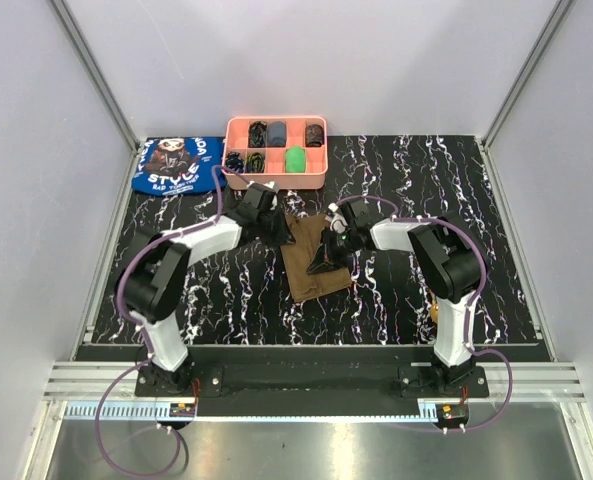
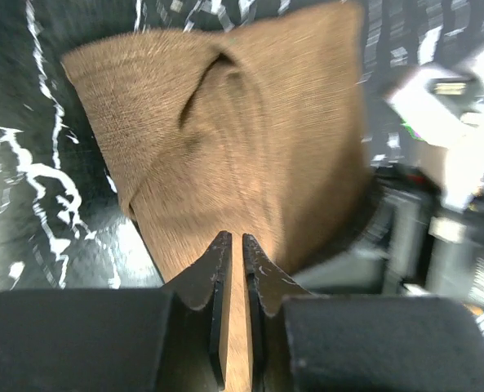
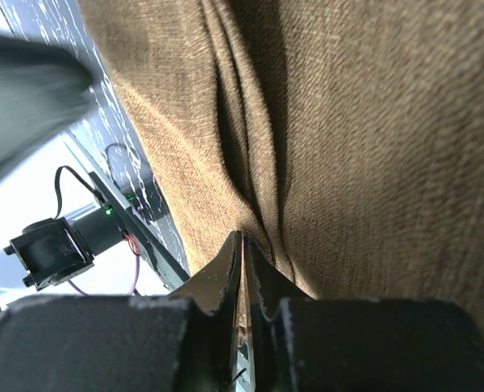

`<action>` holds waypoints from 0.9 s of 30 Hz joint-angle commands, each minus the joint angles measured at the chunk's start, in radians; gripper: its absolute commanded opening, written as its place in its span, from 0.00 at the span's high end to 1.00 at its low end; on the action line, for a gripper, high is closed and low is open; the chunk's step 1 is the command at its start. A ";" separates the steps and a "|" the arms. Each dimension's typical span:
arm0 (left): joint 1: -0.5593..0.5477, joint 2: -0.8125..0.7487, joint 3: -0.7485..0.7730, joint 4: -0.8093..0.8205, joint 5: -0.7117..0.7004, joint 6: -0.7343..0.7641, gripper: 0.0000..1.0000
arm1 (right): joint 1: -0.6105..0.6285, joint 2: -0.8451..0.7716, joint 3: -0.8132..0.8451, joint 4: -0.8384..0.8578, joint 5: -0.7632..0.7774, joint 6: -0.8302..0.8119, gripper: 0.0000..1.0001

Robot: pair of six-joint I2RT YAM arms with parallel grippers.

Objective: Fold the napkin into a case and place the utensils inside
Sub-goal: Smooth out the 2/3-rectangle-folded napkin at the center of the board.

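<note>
1. pink tray [image 1: 276,184] at 12 o'clock on the black marbled table [image 1: 216,290], split into 2 rows of compartments.
2. tray contents: 1 green piece [image 1: 294,160] in the near row, a grey-blue one in the far row, and dark bits in several other slots. too small to count them exactly.
3. blue cloth [image 1: 176,165] w/ white lettering lies flat at 10 o'clock, just left of the tray. 1 of these.
4. napkin [image 1: 321,285], 1 only, olive-brown, sits mid-table at 6 o'clock from the tray. it's bunched and partly folded, w/ ridges running along it.
5. left gripper [image 2: 234,241] is at the napkin's 10 o'clock corner. jaws are nearly pressed together w/ nothing pinched between them.
6. right gripper [image 3: 243,238] is over the napkin's middle. jaws are almost together, tips nipping a raised fold of the cloth.
7. counts: 2 arms, 2 grippers, both on the same napkin. 1 tray, 2 cloths total (brown + blue).
</note>
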 commanded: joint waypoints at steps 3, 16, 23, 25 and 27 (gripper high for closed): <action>0.004 0.095 0.097 0.093 0.045 -0.028 0.90 | -0.009 -0.087 0.013 -0.038 0.029 -0.036 0.89; 0.001 0.116 0.068 0.195 0.073 -0.057 0.88 | 0.002 -0.115 0.045 -0.107 0.054 -0.059 0.79; 0.001 0.057 0.257 -0.063 -0.095 0.112 0.72 | 0.022 -0.190 -0.023 -0.095 0.069 -0.056 0.71; 0.001 0.084 0.297 -0.127 -0.168 0.192 0.72 | 0.030 -0.205 -0.030 -0.098 0.061 -0.055 0.67; 0.001 0.120 0.377 -0.202 -0.189 0.257 0.73 | 0.040 -0.210 -0.035 -0.100 0.057 -0.058 0.64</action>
